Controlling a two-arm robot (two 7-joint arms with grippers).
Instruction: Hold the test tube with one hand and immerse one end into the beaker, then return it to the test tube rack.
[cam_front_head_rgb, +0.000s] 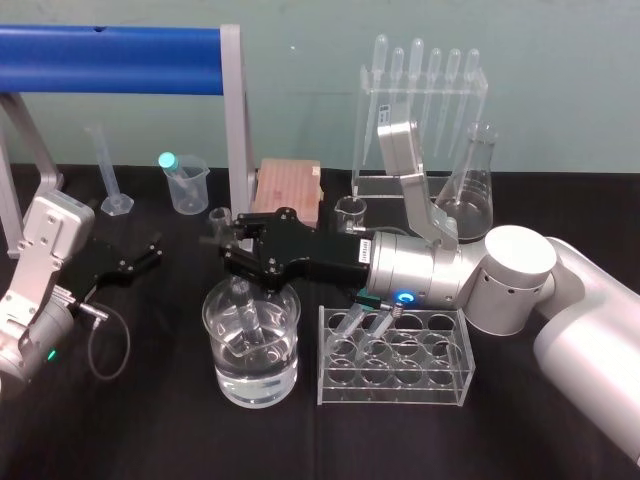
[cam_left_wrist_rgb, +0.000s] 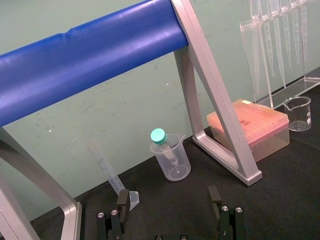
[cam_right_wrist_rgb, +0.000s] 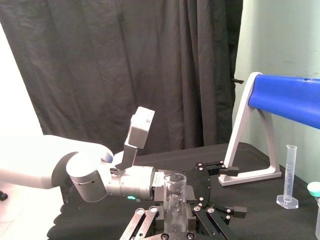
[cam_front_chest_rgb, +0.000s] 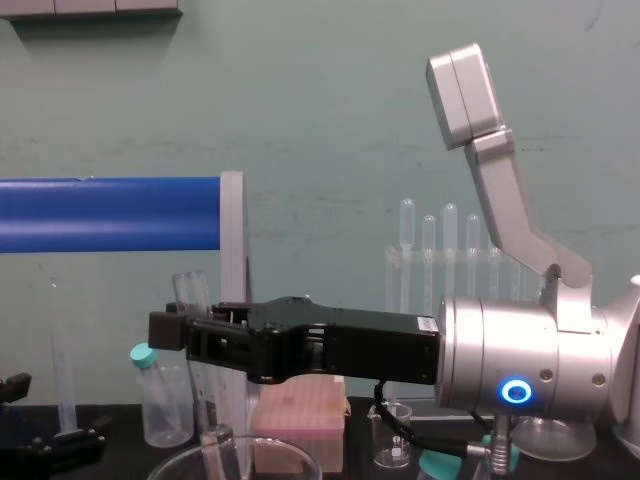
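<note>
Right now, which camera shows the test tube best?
The head view: the test tube slants from the right gripper down into the beaker. The right wrist view shows its rim; the chest view its upper part.

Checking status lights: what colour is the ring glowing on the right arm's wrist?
Blue. The ring shows best in the chest view.
</note>
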